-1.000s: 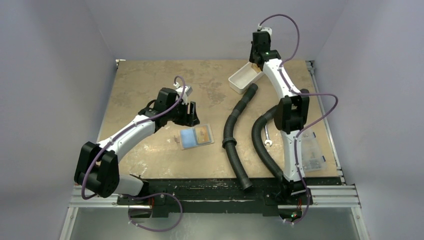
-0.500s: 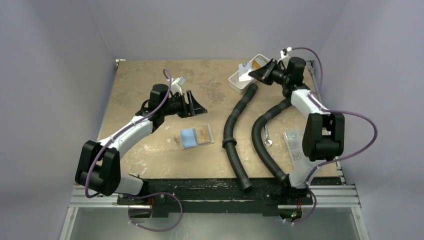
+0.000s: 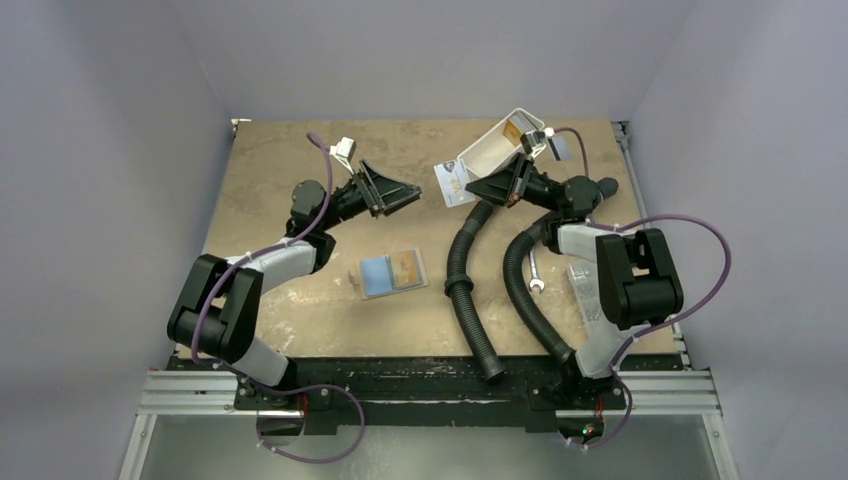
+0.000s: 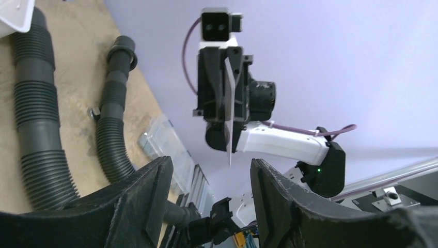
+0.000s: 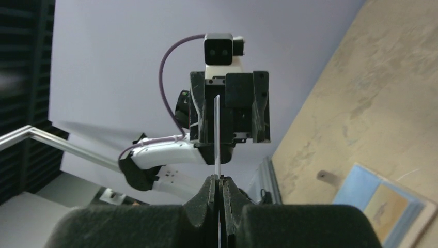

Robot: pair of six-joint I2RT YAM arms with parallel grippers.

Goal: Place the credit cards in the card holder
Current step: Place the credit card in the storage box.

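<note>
My right gripper [image 3: 474, 187] is shut on a pale credit card with dark print [image 3: 455, 183] and holds it in the air over the table's back middle. In the right wrist view the card [image 5: 217, 134] stands edge-on out of the closed jaws [image 5: 219, 178]. My left gripper [image 3: 405, 193] is open and empty, raised, and faces the card from the left with a small gap. In the left wrist view [image 4: 212, 165] the card [image 4: 228, 119] shows edge-on beyond the fingers. The tan card holder [image 3: 392, 271] lies open on the table with a light blue and an orange-tan card in it.
A white tray [image 3: 488, 152] stands at the back, behind the right gripper, with something orange inside. Two black corrugated hoses [image 3: 460, 265] [image 3: 522, 290] lie right of centre. A wrench [image 3: 535, 272] and a clear plastic box [image 3: 588, 285] lie by the right arm.
The right gripper swung from over the white tray leftwards and now holds the card out sideways. The left gripper rose off the table and turned to face it.
</note>
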